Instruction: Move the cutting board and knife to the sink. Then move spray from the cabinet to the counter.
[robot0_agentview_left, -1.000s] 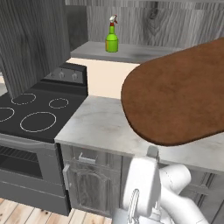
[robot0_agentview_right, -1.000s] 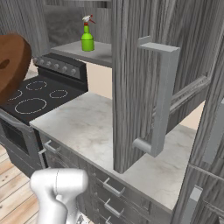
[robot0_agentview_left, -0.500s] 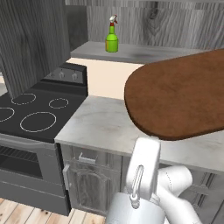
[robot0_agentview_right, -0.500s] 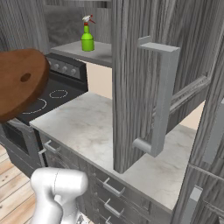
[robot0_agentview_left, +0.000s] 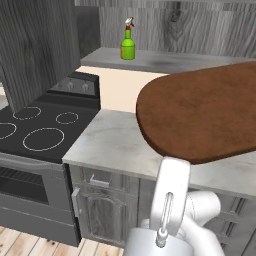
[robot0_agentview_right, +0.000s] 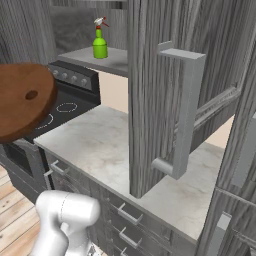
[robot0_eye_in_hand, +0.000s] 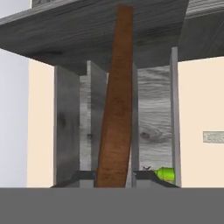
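While the flat reddish-brown wooden cutting board (robot0_agentview_left: 200, 117) is carried in the air above the white-grey marble counter (robot0_agentview_left: 112, 142), the task seems to be only in its first part. In the hand view the two-finger gripper (robot0_eye_in_hand: 113, 177) is clamped on the board's edge, one dark finger tip on each side, and the board rises between them like a narrow brown strip. So the board is lifted but, as I judge it, not yet brought to the sink (no sink can be found in these views, so I cannot say how far away it is). I cannot find the knife either, so its state is unknown to me.

The small bright green spray bottle (robot0_agentview_right: 100, 44) with its red-and-white trigger head stands upright on the light grey shelf of the dark grey wood-grain wall cabinet (robot0_agentview_right: 150, 75), whose door is swung open. It is well apart from the board. That second part of the task is not yet begun.

The board is oblong with rounded ends, smooth and quite large, and the right base view shows a small hole near one end. It hangs nearly level, beside the black stovetop (robot0_agentview_left: 35, 125) with ring burners.
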